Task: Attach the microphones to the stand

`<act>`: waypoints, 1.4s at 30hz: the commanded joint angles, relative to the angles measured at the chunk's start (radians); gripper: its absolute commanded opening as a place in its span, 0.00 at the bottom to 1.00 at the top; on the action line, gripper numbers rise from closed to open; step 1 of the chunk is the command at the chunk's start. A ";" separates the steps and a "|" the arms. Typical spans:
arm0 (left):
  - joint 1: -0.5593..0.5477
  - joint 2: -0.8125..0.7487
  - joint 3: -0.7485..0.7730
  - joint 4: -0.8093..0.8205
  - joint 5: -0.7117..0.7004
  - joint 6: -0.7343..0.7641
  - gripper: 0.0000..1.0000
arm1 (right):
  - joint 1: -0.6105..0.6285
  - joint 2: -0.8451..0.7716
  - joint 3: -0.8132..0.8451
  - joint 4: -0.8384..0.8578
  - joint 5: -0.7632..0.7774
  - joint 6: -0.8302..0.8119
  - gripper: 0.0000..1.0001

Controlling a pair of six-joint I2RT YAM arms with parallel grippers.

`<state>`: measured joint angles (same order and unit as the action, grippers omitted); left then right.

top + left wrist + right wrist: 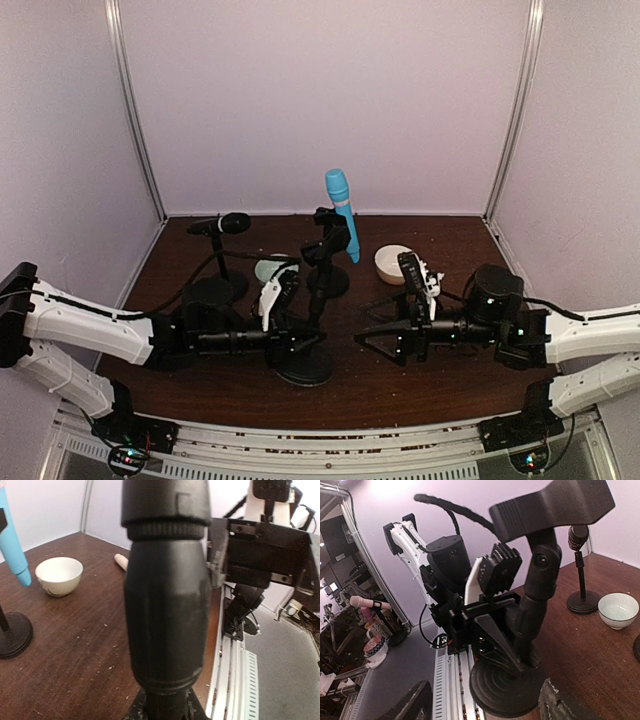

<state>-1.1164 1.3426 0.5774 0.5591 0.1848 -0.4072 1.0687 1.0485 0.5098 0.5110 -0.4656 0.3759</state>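
Note:
The light blue microphone (340,212) stands tilted in the clip of the back stand (328,280); its lower end shows in the left wrist view (11,545). The black microphone (224,223) lies in the left stand's clip (214,290) and shows in the right wrist view (578,536). Only the tip of the cream-beige microphone (121,561) shows, lying on the table. The front stand (302,362) has an empty clip (555,504). My left gripper (296,340) is shut on this stand's pole (167,605). My right gripper (368,340) is open and empty, facing the stand's pole.
A cream bowl (391,263) sits on the table right of the back stand, also seen in the left wrist view (59,575). A pale teal bowl (270,268) sits between the left and back stands (618,610). The table's metal front rail (235,680) runs close in front of the front stand.

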 commanded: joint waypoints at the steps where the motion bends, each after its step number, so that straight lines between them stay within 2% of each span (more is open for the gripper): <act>1: -0.005 -0.001 0.018 0.157 0.183 0.017 0.00 | -0.005 0.015 0.068 -0.102 0.043 -0.090 0.78; 9: -0.014 0.067 0.056 0.217 0.261 -0.012 0.00 | -0.004 0.174 0.141 0.002 0.027 -0.044 0.77; 11: -0.014 0.071 0.063 0.212 0.259 -0.011 0.00 | -0.005 0.211 0.171 0.003 0.003 -0.036 0.77; 17: -0.014 0.088 0.086 0.139 0.180 -0.018 0.00 | 0.009 0.253 0.166 0.144 -0.047 0.021 0.77; 22: -0.013 0.110 0.097 0.073 0.031 -0.050 0.00 | 0.033 0.246 0.165 0.109 -0.024 0.028 0.76; 28: 0.000 0.132 0.091 0.072 -0.063 -0.109 0.00 | 0.085 0.202 0.120 0.105 0.036 0.048 0.74; 35: 0.028 0.116 0.073 0.072 -0.094 -0.140 0.00 | 0.137 0.115 0.087 0.031 0.122 0.032 0.74; 37: 0.030 0.113 0.075 0.060 -0.092 -0.127 0.00 | 0.148 0.086 0.088 -0.045 0.197 0.015 0.74; 39: 0.030 0.108 0.080 0.044 -0.084 -0.109 0.00 | 0.153 0.039 0.077 -0.116 0.329 -0.003 0.79; 40: 0.030 0.100 0.079 0.041 -0.077 -0.101 0.00 | 0.153 0.008 0.067 -0.137 0.389 -0.014 0.95; 42: 0.030 0.082 0.073 0.041 -0.051 -0.083 0.00 | 0.151 -0.050 0.057 -0.200 0.478 -0.038 1.00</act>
<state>-1.0798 1.4662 0.6346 0.5308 0.1226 -0.5087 1.2243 1.0966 0.5938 0.4343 -0.2157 0.3897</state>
